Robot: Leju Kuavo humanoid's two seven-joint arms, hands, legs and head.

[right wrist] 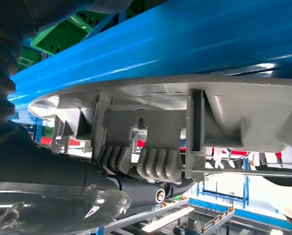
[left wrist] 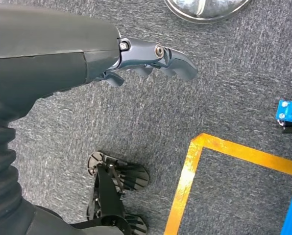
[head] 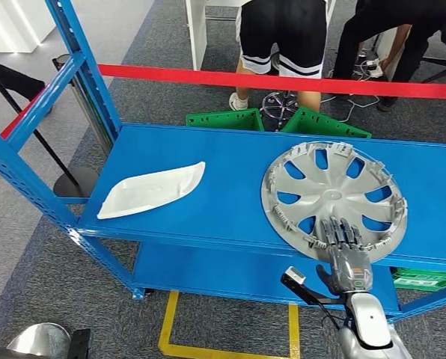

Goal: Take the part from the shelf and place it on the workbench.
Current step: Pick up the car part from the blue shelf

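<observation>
Head view puts the right hand (head: 346, 250) at the near rim of the hubcap (head: 334, 198), fingers laid flat over its top. Whether anything closes beneath the rim I cannot tell, even from the right wrist view. The hubcap lies flat on the right part of the blue shelf (head: 232, 202), directly beyond this hand and overhanging the near edge. The left hand (left wrist: 156, 58) hangs over the floor, grasping nothing, so the right is nearer.
</observation>
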